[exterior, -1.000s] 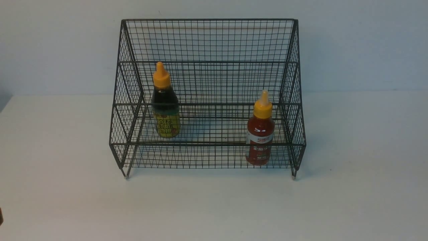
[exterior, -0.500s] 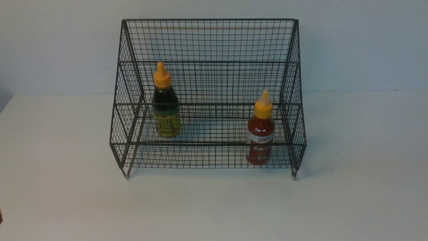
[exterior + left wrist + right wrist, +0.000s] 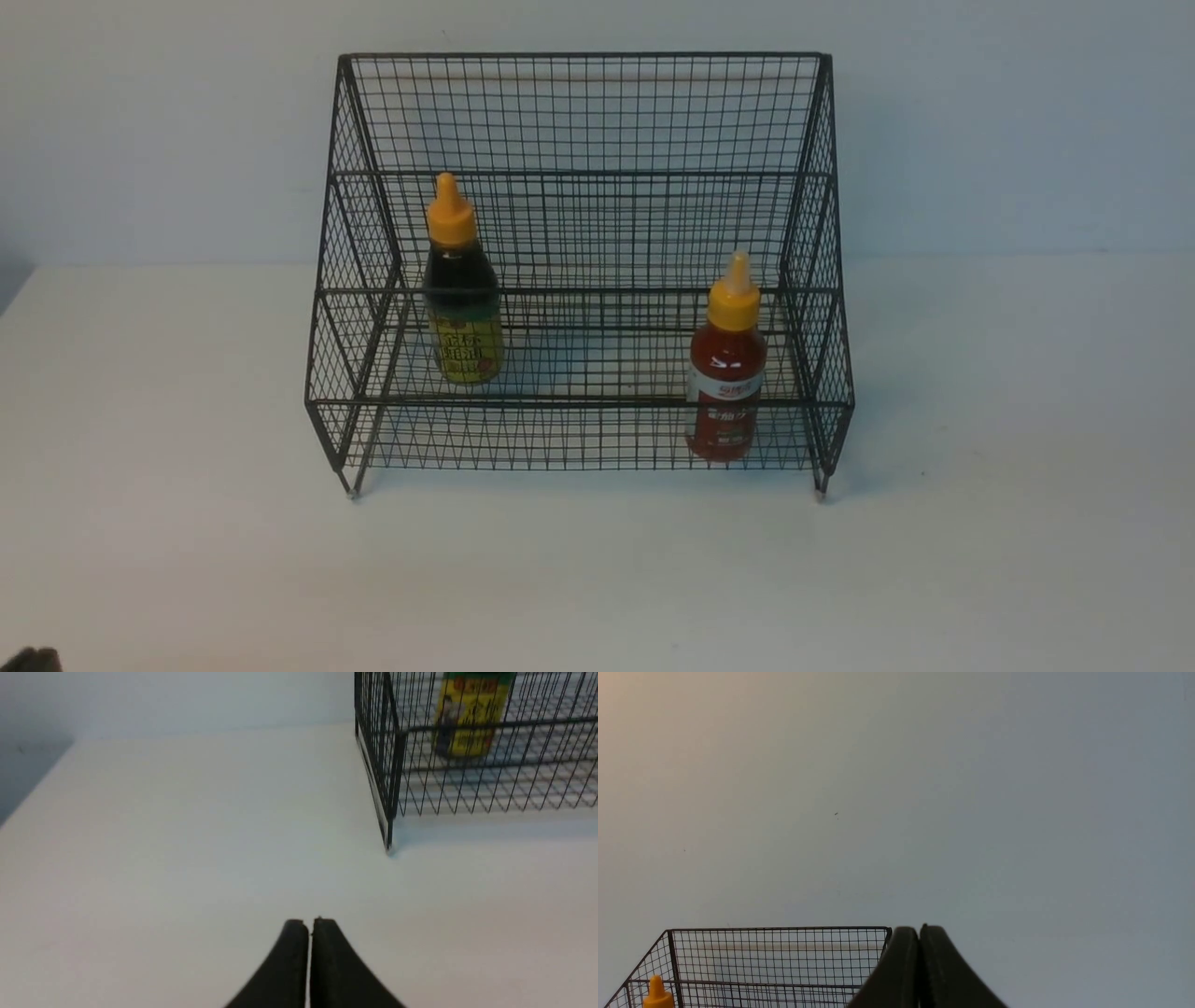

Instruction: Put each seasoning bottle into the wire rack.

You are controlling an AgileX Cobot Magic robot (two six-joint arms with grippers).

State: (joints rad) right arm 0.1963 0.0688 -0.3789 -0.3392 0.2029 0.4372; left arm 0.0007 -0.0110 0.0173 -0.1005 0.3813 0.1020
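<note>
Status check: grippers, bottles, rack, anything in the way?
Left gripper shut, empty. Right gripper shut, empty. Dark bottle upper tier, red bottle lower tier of rack, both upright. No obstruction seen.

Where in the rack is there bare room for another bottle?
In the rack, the upper tier is bare from the dark bottle to the right wall; the lower tier is bare from the left wall to the red bottle. Only those two spots are taken.

Left gripper [image 3: 309,924]: two matte black fingers, smooth, curved outward toward base, rounded tips. Right gripper [image 3: 919,931]: same black flared fingers, slightly dusty surface. Dark blob at front view's lower-left corner, unidentifiable.
</note>
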